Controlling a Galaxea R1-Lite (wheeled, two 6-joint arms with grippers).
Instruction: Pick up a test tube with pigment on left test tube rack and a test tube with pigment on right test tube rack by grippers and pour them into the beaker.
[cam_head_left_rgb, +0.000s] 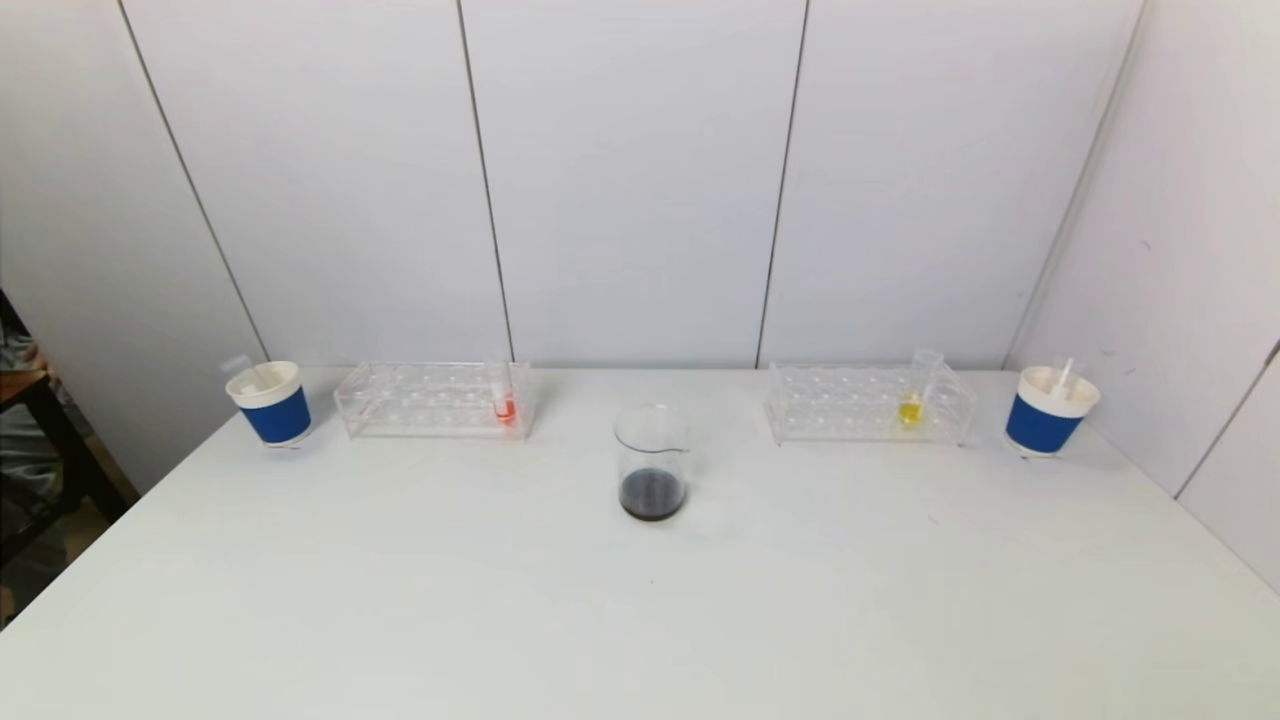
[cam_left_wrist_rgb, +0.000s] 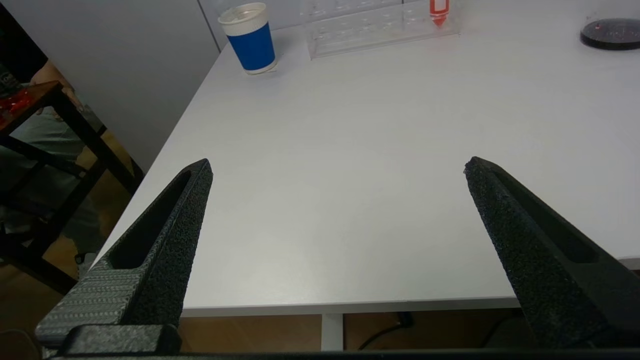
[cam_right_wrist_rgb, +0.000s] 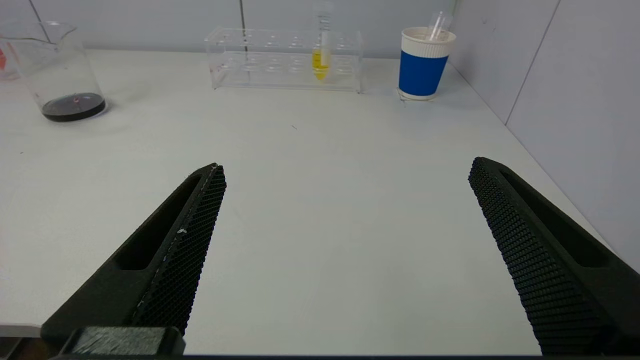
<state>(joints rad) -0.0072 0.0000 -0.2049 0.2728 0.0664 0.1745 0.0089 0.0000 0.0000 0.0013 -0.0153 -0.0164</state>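
A clear left rack (cam_head_left_rgb: 432, 399) holds a tube with red pigment (cam_head_left_rgb: 504, 405), also in the left wrist view (cam_left_wrist_rgb: 438, 10). A clear right rack (cam_head_left_rgb: 866, 405) holds a tube with yellow pigment (cam_head_left_rgb: 911, 405), also in the right wrist view (cam_right_wrist_rgb: 320, 62). A glass beaker (cam_head_left_rgb: 651, 462) with dark liquid at its bottom stands between the racks, seen too in the right wrist view (cam_right_wrist_rgb: 59, 72). My left gripper (cam_left_wrist_rgb: 337, 167) is open and empty near the table's front left edge. My right gripper (cam_right_wrist_rgb: 345, 167) is open and empty above the front right table. Neither arm shows in the head view.
A blue and white paper cup (cam_head_left_rgb: 272, 403) with an empty tube stands left of the left rack. A like cup (cam_head_left_rgb: 1047, 409) stands right of the right rack. Walls close the back and right side. A dark side table (cam_left_wrist_rgb: 45, 115) stands off the table's left edge.
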